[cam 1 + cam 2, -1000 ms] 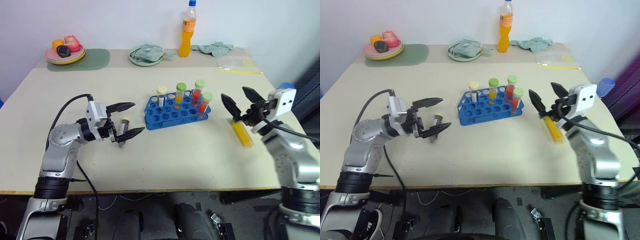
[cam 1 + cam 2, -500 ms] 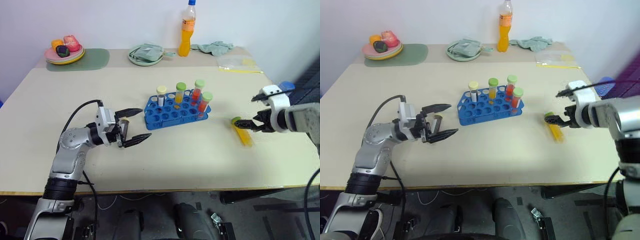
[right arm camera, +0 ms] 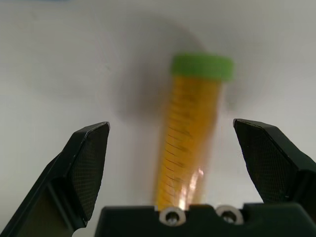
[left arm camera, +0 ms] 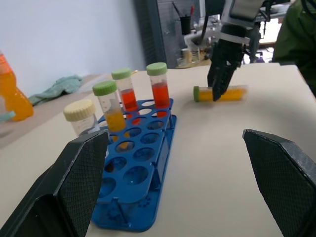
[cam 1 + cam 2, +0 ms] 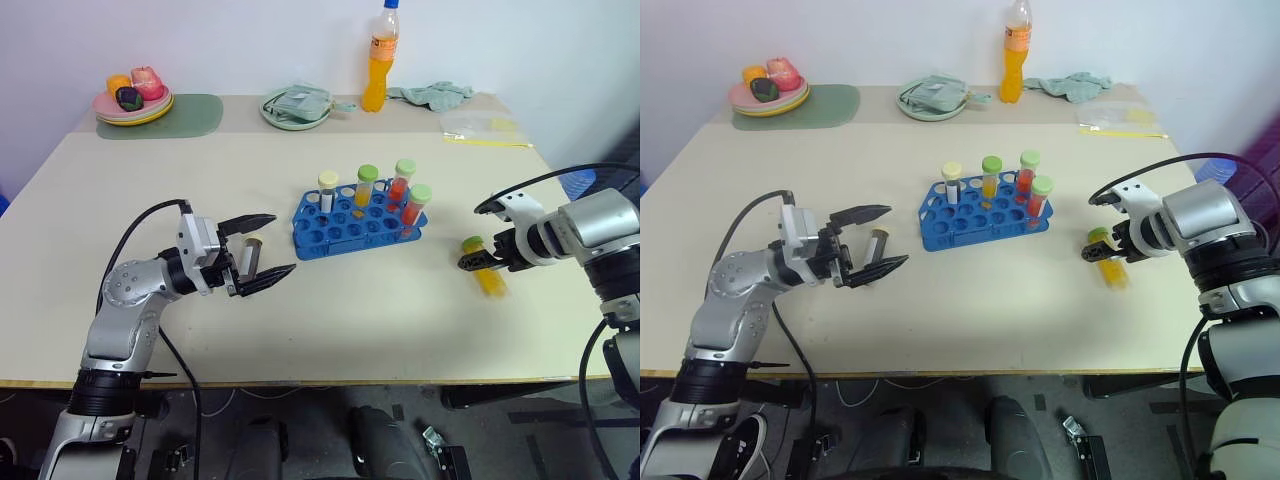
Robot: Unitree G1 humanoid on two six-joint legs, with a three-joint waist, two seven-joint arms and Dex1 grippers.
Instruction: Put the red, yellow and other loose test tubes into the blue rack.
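Right wrist view: green-capped yellow-orange test tube (image 3: 190,143) lying flat.

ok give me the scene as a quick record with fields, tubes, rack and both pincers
rack: blue rack mid-table, four capped tubes standing in its holes
loose tube 1: yellow tube lying flat on the table, right of the rack, green cap
loose tube 2: dark tube with cream cap, lying left of the rack
left pincer: open, its fingers well above the dark tube, no grip seen
right pincer: open, pointing down over the yellow tube, fingers straddling it
background: orange bottle at the far edge
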